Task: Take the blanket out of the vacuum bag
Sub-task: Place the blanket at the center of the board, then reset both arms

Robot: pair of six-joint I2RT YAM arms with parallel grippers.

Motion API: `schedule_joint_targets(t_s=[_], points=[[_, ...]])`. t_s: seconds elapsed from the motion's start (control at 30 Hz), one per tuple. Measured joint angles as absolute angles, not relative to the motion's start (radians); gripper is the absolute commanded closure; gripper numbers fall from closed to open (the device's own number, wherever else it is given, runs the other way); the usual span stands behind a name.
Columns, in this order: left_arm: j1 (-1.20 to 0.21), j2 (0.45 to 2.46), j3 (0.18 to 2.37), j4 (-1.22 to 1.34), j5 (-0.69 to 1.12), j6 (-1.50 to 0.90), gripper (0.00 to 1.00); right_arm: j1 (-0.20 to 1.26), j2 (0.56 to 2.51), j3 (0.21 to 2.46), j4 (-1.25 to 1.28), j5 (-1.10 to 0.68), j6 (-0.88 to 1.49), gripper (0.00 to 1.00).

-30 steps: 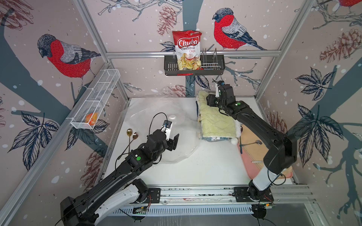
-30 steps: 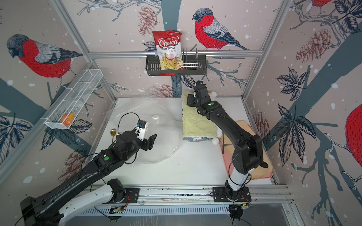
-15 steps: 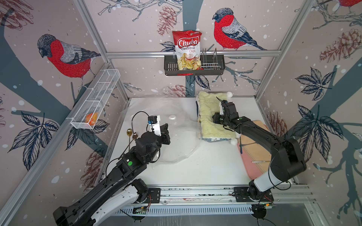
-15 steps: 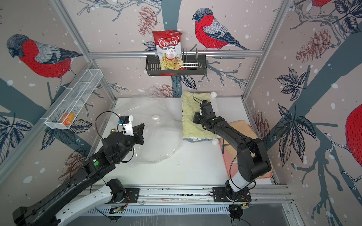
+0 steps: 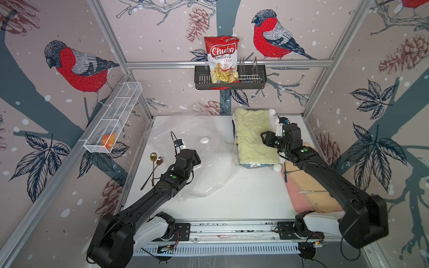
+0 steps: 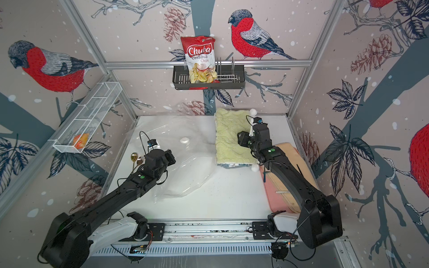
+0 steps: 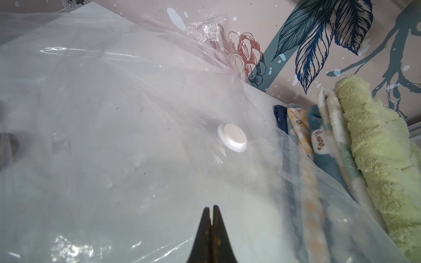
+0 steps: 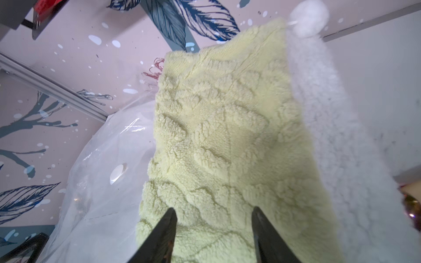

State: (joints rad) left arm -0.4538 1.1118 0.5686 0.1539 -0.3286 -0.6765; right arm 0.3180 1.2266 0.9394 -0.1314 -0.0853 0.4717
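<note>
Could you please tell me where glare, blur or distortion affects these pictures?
Left wrist view: glare streaks on the vacuum bag, hazing what lies beneath; valve cap sharp. Right wrist view: blanket pile crisp, its white pompom blurred. Both top views: sharp, evenly lit, faint bag glints.

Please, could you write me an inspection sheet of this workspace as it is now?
Surface: white tabletop, partly bare.
Job's things: large clear plastic vacuum bag with round white valve cap lies on it; folded pale yellow fleece blanket lies beside the bag, plastic overlapping its side in the left wrist view.
Clutter: two gold spoons; pink and beige padded mat.
Grippers: left gripper shut, over the bag; right gripper open, over the blanket.
Cables: thin black cable loops at the left wrist.
Surroundings: red chips bag in black wall basket; white wire shelf; bird-print walls.
</note>
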Motion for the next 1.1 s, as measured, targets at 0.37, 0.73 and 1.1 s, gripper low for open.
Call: schedule_joint_targets(t_s=[0.37, 0.73, 1.1], points=[[-0.336, 1.38, 0.606, 0.354, -0.175, -0.709, 1.0, 0.049, 1.149, 0.787, -0.084, -0.182, 0.519, 0.3], [-0.321, 1.324, 0.767, 0.292, -0.051, -0.645, 1.0, -0.022, 1.165, 0.769, -0.056, -0.243, 0.548, 0.29], [-0.321, 1.098, 0.931, 0.102, -0.054, -0.513, 0.7, -0.033, 1.082, 0.749, -0.031, -0.234, 0.552, 0.29]])
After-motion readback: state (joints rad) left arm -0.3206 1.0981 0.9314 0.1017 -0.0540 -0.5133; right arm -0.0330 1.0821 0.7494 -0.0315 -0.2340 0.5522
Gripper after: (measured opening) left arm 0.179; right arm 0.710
